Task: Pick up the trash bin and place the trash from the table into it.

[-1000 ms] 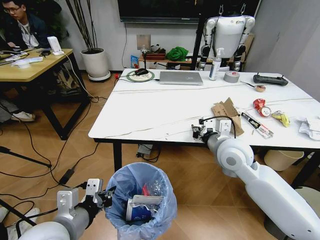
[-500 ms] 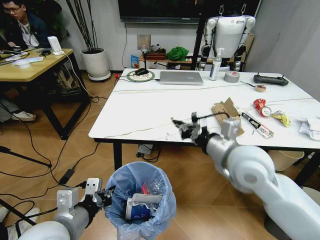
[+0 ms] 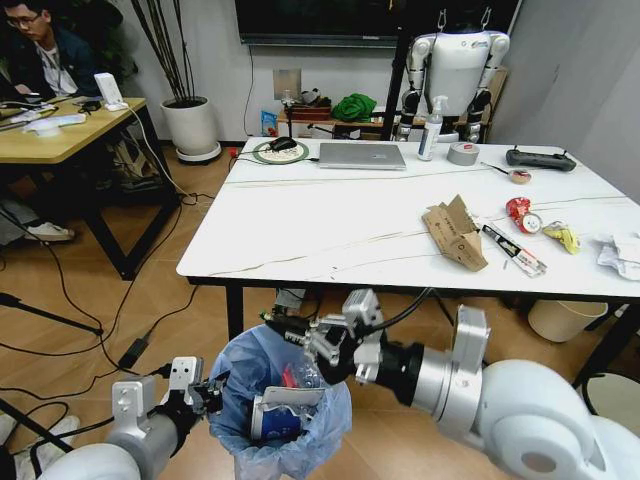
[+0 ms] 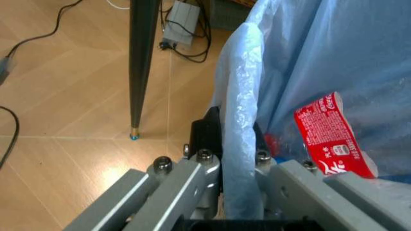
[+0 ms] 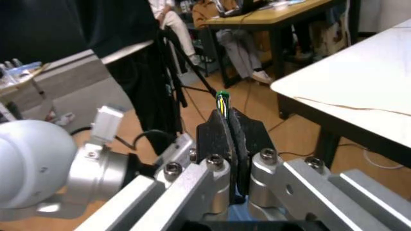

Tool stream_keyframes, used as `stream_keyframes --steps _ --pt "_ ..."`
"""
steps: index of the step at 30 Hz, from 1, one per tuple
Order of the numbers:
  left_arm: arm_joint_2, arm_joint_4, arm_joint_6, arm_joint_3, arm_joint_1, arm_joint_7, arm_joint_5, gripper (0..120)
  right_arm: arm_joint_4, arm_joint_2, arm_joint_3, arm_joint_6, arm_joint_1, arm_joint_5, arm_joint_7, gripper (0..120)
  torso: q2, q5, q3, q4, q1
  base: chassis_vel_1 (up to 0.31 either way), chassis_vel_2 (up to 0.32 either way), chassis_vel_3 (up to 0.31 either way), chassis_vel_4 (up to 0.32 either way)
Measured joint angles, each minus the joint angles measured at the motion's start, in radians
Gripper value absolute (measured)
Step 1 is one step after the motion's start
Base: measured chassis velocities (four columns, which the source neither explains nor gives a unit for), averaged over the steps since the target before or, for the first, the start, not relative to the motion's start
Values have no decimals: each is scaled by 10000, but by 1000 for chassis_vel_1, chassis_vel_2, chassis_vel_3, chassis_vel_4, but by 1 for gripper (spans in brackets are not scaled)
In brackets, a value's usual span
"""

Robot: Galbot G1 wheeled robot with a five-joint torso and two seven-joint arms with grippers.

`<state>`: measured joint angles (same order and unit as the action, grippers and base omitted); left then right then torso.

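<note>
The trash bin (image 3: pixel 240 425), lined with a light-blue bag (image 4: pixel 321 57), hangs low at the front left with my left gripper (image 3: pixel 205 392) shut on its rim (image 4: pixel 241 120). Inside lie a blue-and-white cup (image 3: pixel 275 420) and a bottle with a red label (image 4: pixel 330 134). My right gripper (image 3: pixel 285 328) hovers over the bin's far rim, shut on a thin scrap of trash with a yellow-green tip (image 5: pixel 223 102). On the white table (image 3: pixel 330 230) lie torn cardboard (image 3: pixel 455 232), a crushed red can (image 3: pixel 520 212), a yellow piece (image 3: pixel 563 236) and white tissues (image 3: pixel 620 252).
A laptop (image 3: pixel 362 155), spray bottle (image 3: pixel 431 128), tape roll (image 3: pixel 462 153) and black controller (image 3: pixel 540 158) sit at the table's far side. A cream bucket (image 3: pixel 560 318) stands under its right end. A wooden desk (image 3: pixel 60 130) is at the left; cables cross the floor.
My right arm has swung from the table's front edge up and left to above the bin, carrying the thin scrap. The left gripper and bin have stayed put.
</note>
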<state>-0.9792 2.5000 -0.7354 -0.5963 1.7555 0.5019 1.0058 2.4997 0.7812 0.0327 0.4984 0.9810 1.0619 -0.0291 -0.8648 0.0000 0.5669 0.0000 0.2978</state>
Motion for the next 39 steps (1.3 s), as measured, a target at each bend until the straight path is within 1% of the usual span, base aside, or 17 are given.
stream_keyframes --steps 6,10,12,14,18,19,23,24,25,27,28,30,32,35,36,38,39 --pt "-33 0 0 23 38 3 -47 0 -156 49 22 186 -140 -200 -256 0 0 0 0 0 0 0 0 0 0" --pt "-52 0 0 43 47 0 -86 0 -227 174 282 206 -219 -247 -394 15 0 1 0 1 0 0 0 0 0" --pt "-52 0 0 43 46 -2 -87 0 -233 180 314 215 -221 -251 -406 19 0 0 0 1 0 0 0 0 0" --pt "-54 0 0 39 53 -7 -88 0 -276 190 367 228 -203 -273 -471 29 -1 0 0 0 0 0 0 0 0" --pt "-81 0 0 35 92 -13 -115 0 -424 240 283 211 -178 -255 -703 42 -2 0 0 0 0 0 0 0 0" --pt "-81 0 0 35 92 -13 -115 0 -424 240 283 211 -178 -255 -703 42 -2 0 0 0 0 0 0 0 0" --pt "-109 -1 0 0 144 -83 -314 0 -560 410 -797 32 -171 143 -1525 62 -2 0 0 0 0 0 0 0 0" --pt "-128 0 0 0 155 -161 -464 0 -615 435 -1073 -65 -155 140 -1741 65 -2 1 0 1 0 0 0 0 0" --pt "-128 0 0 0 155 -161 -464 0 -615 435 -1073 -65 -155 140 -1741 65 -2 1 0 1 0 0 0 0 0" --pt "-211 0 0 23 210 -425 -940 0 -808 536 -1738 -468 21 -197 -2271 73 -2 1 1 1 1 0 0 0 0" --pt "-250 0 0 64 246 -530 -1119 0 -923 643 -2151 -652 241 -504 -2444 79 -2 1 1 2 3 0 0 0 0" --pt "-281 0 0 96 281 -584 -1205 0 -1042 775 -2650 -771 551 -973 -2491 84 -2 2 1 2 3 0 0 0 0" --pt "-301 0 0 103 343 -627 -1266 0 -1148 1010 -3387 -855 1100 -2030 -2351 93 -2 0 1 1 3 0 0 0 0" --pt "-299 -1 0 94 363 -634 -1274 0 -1183 1132 -3679 -868 1387 -2545 -2269 98 -2 0 1 0 3 0 0 0 0" --pt "-255 0 0 52 381 -651 -1281 0 -1272 1478 -4227 -864 2036 -3690 -2128 100 -2 3 0 -2 2 0 0 0 0" --pt "-193 0 0 46 349 -666 -1272 0 -1351 2028 -4747 -865 2753 -4722 -2046 100 -2 3 0 -4 2 0 0 0 0" --pt "-180 -1 0 54 343 -671 -1271 0 -1346 2187 -4893 -865 2925 -4898 -2010 100 -2 3 0 -2 2 0 0 0 0"
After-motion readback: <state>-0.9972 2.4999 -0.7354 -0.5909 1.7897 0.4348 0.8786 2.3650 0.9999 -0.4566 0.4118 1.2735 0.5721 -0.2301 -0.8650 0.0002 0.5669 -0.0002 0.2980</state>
